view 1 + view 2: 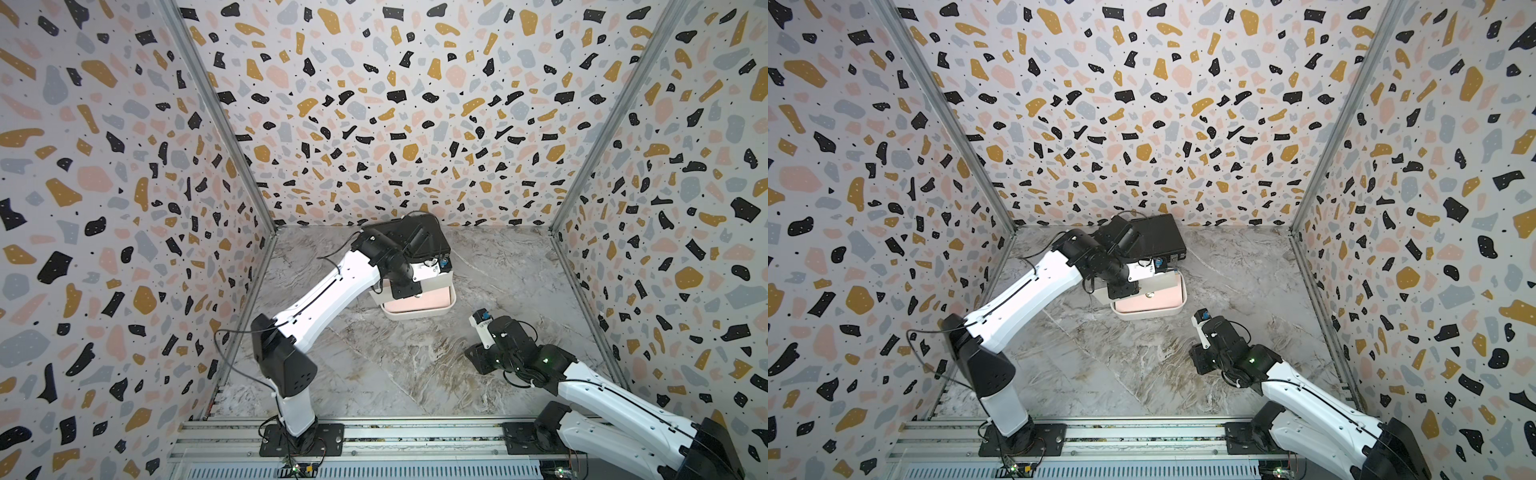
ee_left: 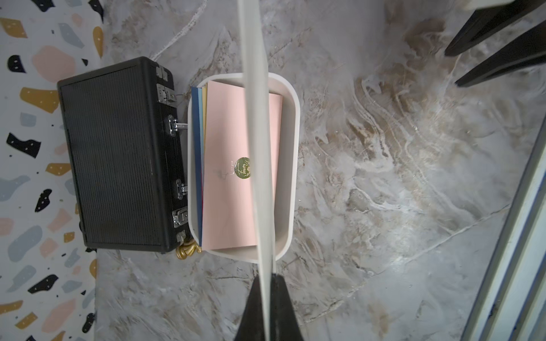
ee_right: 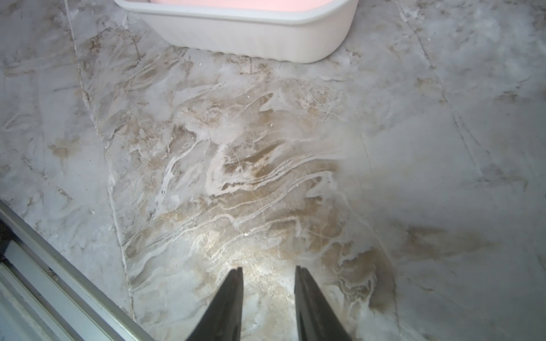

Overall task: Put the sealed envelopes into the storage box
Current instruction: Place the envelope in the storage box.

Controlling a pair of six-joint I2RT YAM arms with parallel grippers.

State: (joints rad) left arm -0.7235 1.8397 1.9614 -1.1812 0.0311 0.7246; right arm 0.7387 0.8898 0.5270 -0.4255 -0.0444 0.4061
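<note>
**Left gripper holds a pale envelope above the box**

The left arm [image 1: 324, 291] stretches from its base at the near rail [image 1: 415, 432] far over the table [image 3: 266, 147], and its wrist bends down above the box [image 1: 415, 313]. The left gripper [image 2: 266, 277] is pressed together on the pale envelope [image 2: 254, 118]. It pinches the envelope at one edge, so the wrist view shows the sheet edge-on, as a thin strip across the box [image 2: 295, 147]. In both top views this envelope [image 1: 1158, 286] hangs just over the open box [image 1: 1150, 313].

The right arm [image 1: 602, 390] is folded low on the near right side. The right gripper [image 3: 269, 270] has its jaws spread a little, with nothing between them. It points down at bare table, near the box [image 3: 266, 38] but apart from it.

Inside the box a pink envelope [image 2: 230, 206] lies on top, and its round green seal [image 2: 243, 167] faces up. The other envelopes [image 2: 196, 147] show only as navy, blue and yellow edges on the side toward the case [image 2: 118, 153]. The case stands just beside the far long wall of the box, with its latches turned to that wall. A small gold thing [image 2: 186, 251] sits at the corner between them.

There is free room on the near and right sides of the box.
</note>
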